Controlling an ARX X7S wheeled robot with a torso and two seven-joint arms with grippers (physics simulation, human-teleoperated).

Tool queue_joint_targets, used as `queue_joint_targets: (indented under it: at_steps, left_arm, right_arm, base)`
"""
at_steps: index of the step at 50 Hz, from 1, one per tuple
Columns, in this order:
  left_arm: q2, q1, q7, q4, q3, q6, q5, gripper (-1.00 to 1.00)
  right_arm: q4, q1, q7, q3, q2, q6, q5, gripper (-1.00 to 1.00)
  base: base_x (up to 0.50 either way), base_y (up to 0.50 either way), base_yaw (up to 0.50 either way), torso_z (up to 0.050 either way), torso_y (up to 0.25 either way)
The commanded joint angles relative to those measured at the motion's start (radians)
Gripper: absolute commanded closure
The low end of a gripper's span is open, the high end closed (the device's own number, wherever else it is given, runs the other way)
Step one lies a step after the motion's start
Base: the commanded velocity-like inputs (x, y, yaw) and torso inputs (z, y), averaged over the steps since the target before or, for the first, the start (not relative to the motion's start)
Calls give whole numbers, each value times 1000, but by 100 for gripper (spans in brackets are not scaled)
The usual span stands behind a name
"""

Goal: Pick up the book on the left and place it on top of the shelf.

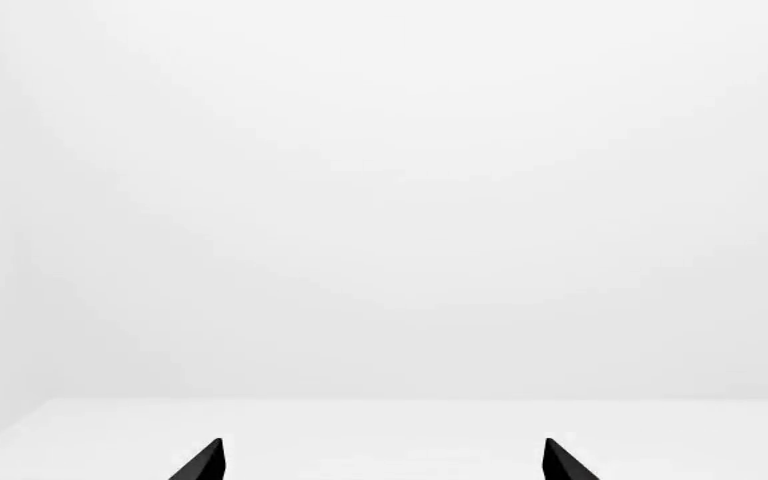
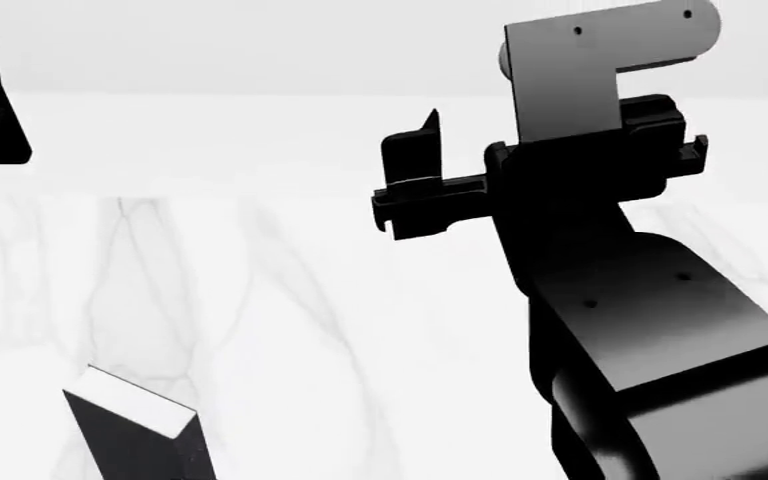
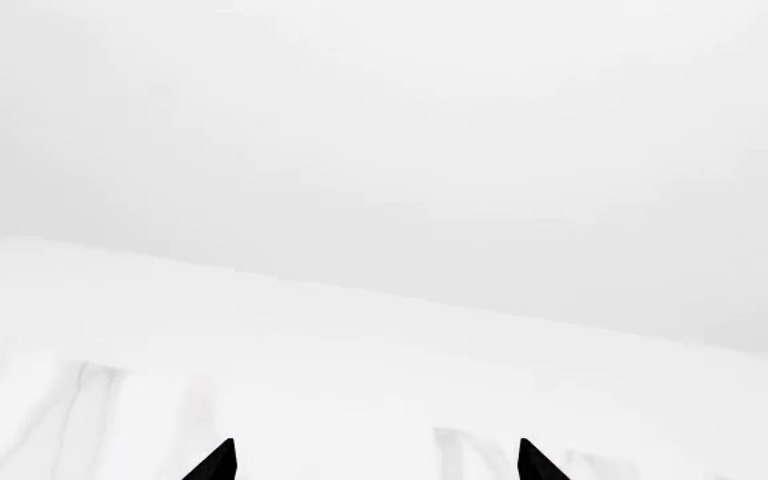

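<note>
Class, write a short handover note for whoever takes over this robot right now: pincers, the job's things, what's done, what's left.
Left pincer: open, empty.
Right pincer: open, empty.
Book: probably the dark, pale-topped block at lower left in the head view, on the marble table, not grasped.
Shelf: not in view.
Done: nothing visible.
Left: grasp the book, find the shelf, set it on top.

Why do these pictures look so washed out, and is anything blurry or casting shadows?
Both wrist views are almost pure white: the left gripper and right gripper show only as sharp black fingertips, with no shadows. The head view is just as flat and bright, though the marble table shows faint grey veins. The right arm and a dark object are crisp, not blurred.
</note>
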Motion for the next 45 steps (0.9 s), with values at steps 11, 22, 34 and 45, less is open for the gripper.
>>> queue_joint_targets:
  at_steps: [11, 22, 34, 45]
  left_arm:
    - [-7, 1, -4, -1, -3, 1, -7, -100]
    - [-9, -1, -6, -4, -3, 3, -10, -100]
    - [-12, 3, -9, -5, -2, 4, -13, -100]
    - [-12, 3, -12, -8, 0, 5, -16, -100]
  right_arm:
    - [110, 73, -280, -200, 93, -36, 116, -100]
    - [214, 130, -464, -307, 128, -38, 178, -100]
    - [144, 102, -545, -422, 158, -33, 209, -100]
    - [106, 76, -552, -470, 156, -50, 212, -100]
  base:
    - [0, 0, 0, 0, 0]
    - [0, 0, 0, 0, 0]
    - [0, 0, 0, 0, 0]
    - [0, 0, 0, 0, 0]
